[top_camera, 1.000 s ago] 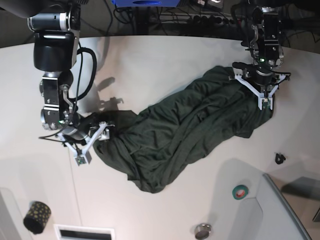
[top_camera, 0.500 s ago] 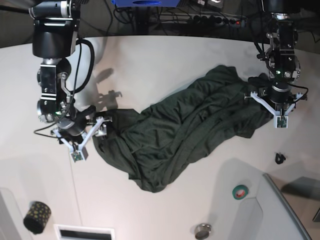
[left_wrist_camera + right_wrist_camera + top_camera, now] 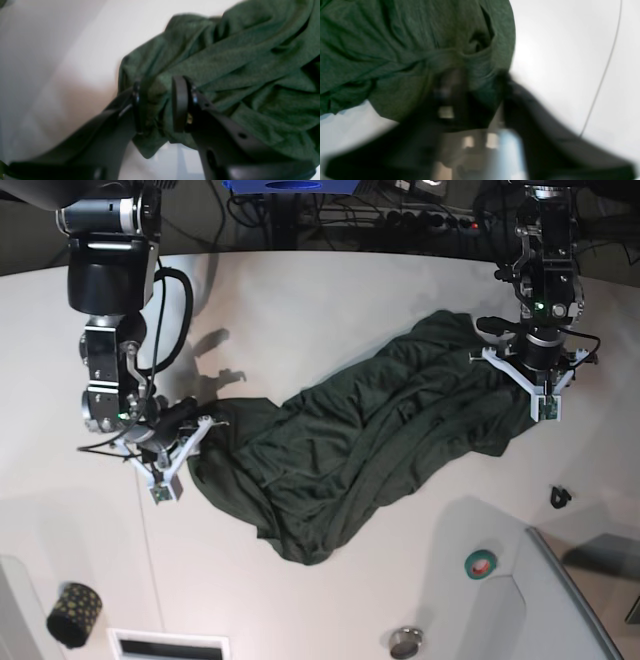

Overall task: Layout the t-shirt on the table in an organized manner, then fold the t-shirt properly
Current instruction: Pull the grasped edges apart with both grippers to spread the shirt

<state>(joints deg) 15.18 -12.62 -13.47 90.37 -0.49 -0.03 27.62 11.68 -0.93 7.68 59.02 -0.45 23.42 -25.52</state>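
1. While the large dark green fabric t-shirt (image 3: 370, 442) lay bunched in a diagonal heap across the broad white worktop (image 3: 300, 310), the right end effector (image 3: 172, 450) stood at the garment's left end in the base view; its wrist view was too blurred to show the jaws, so I could not tell whether they had closed on cloth.
2. In the middle, the fabric was rumpled into long ridges, with no sleeve or hem lying flat.
3. At the far end, the left end effector (image 3: 158, 105) was part open above the t-shirt, with nothing in the gap between its pads (image 3: 178, 102).
4. To lay it out well, both ends probably needed a firm hold on single edges, then a slow, level pull apart, so the ridges drew out without dragging the heap sideways.
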